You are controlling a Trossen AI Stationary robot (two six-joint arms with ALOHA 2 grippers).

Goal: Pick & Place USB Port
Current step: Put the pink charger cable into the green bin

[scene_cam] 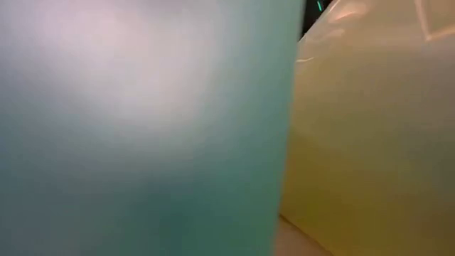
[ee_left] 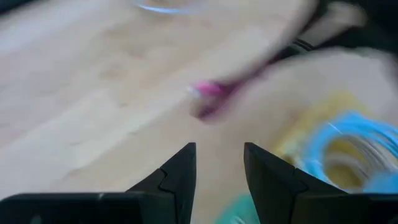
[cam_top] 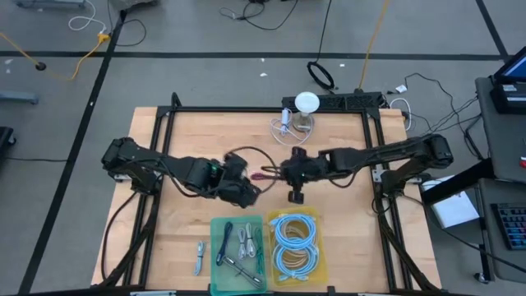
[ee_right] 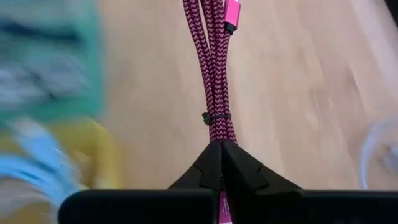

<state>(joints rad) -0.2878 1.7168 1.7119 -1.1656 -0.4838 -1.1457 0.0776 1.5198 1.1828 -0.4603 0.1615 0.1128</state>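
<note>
A pink braided cable bundle (ee_right: 214,74), bound by a thin black tie (ee_right: 216,117), has a pink plug (ee_right: 231,12) at its far end. My right gripper (ee_right: 221,144) is shut on it, above the table's middle (cam_top: 283,170). The bundle (cam_top: 267,173) sticks out toward my left gripper (cam_top: 246,191), which hovers just left of it. In the left wrist view my left gripper (ee_left: 219,167) stands open with nothing between its fingers, and the pink cable (ee_left: 211,93) shows blurred ahead of it. My right gripper pinches the pink bundle's near end (ee_right: 221,138), just behind the black tie, between its two fingers; several strands lie together there. The fingers slant down from the table's right side and lie along the cable. The bundle reaches straight out past the fingertips over the wood.
A green tray (cam_top: 238,247) with several cables and a yellow tray (cam_top: 297,242) with coiled blue cables stand at the near edge and fill the low view. A small light-blue bundled cable lies left of them. A white round object (cam_top: 306,103) stands at the far edge.
</note>
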